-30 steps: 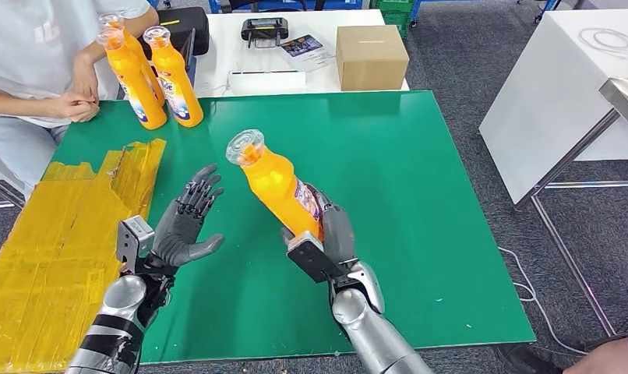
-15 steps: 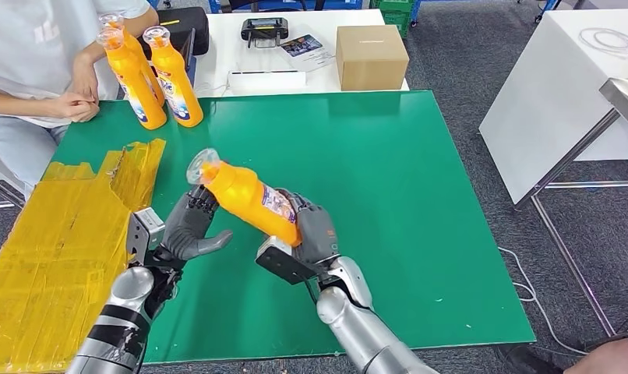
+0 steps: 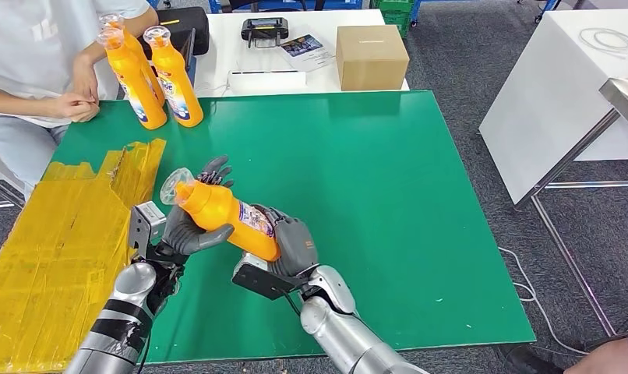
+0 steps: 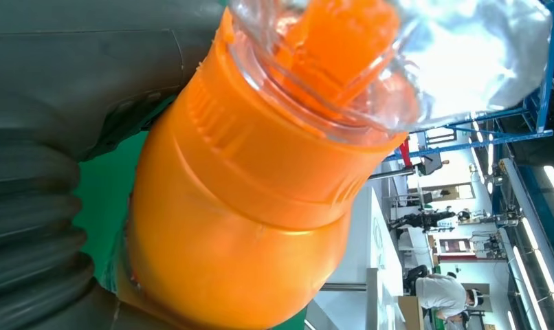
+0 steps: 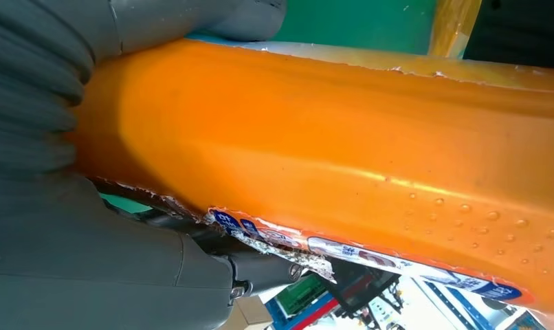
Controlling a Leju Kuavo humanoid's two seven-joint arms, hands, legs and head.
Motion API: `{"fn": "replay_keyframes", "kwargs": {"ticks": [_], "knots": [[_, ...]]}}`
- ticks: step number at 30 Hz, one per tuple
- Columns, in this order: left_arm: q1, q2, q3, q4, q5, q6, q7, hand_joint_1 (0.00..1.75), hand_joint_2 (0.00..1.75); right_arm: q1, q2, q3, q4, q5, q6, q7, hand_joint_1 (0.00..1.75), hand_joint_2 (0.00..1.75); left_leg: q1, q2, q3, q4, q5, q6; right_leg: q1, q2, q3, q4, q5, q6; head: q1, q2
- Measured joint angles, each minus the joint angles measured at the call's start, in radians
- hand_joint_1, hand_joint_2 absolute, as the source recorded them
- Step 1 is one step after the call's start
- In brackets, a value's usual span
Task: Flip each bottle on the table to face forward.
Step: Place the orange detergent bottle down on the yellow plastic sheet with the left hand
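Green table (image 3: 404, 171), both hands, left hand (image 3: 188, 230), right hand (image 3: 291, 245), gripping tilted orange bottle (image 3: 225, 214)

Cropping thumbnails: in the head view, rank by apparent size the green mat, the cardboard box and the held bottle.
1. green mat
2. cardboard box and held bottle: too alike; the bottle is nearer the camera.

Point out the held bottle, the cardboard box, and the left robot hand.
held bottle (image 3: 221, 214): head view, on its orange body below the neck.
cardboard box (image 3: 371, 56): head view, on its top face.
left robot hand (image 3: 188, 230): head view, on the palm beside the bottle's neck.
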Motion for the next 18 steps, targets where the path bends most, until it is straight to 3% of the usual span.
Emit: {"fn": "replay_keyframes", "kwargs": {"ticks": [1,2,5,6,18], "knots": [[-0.001,0.0,0.0,0.002,0.001,0.0,0.0,0.01,1.75,-0.001,0.0,0.001,0.003,-0.001,0.0,0.0,1.75,1.75,0.0,0.0,0.0,0.0,0.0,0.0,0.0,0.0,0.0,0.0,0.0,0.0,0.0,0.0],[-0.001,0.0,0.0,0.003,0.002,0.0,0.0,0.26,1.75,-0.002,0.001,0.002,0.005,-0.001,0.0,0.0,1.75,1.75,0.0,0.0,0.0,0.0,0.0,0.0,0.0,0.0,0.0,0.0,0.0,0.0,0.0,0.0],[-0.004,0.0,0.0,0.011,0.003,0.003,-0.001,1.55,1.75,-0.004,0.002,0.003,0.012,-0.004,0.0,-0.001,1.75,1.75,0.0,0.0,0.0,0.0,0.0,0.0,0.0,0.0,0.0,0.0,0.0,0.0,0.0,0.0],[-0.005,0.0,0.0,0.013,0.004,0.005,-0.001,1.75,1.75,-0.004,0.002,0.004,0.013,-0.006,0.0,-0.001,1.75,1.75,0.0,0.0,0.0,0.0,0.0,0.0,0.0,0.0,0.0,0.0,0.0,0.0,0.0,0.0],[-0.008,-0.002,0.005,0.021,0.036,0.035,-0.003,1.75,1.75,-0.011,0.002,0.012,0.026,-0.023,-0.004,-0.001,1.75,1.75,0.0,0.0,0.0,0.0,0.0,0.0,0.0,0.0,0.0,0.0,0.0,0.0,0.0,0.0]]}}
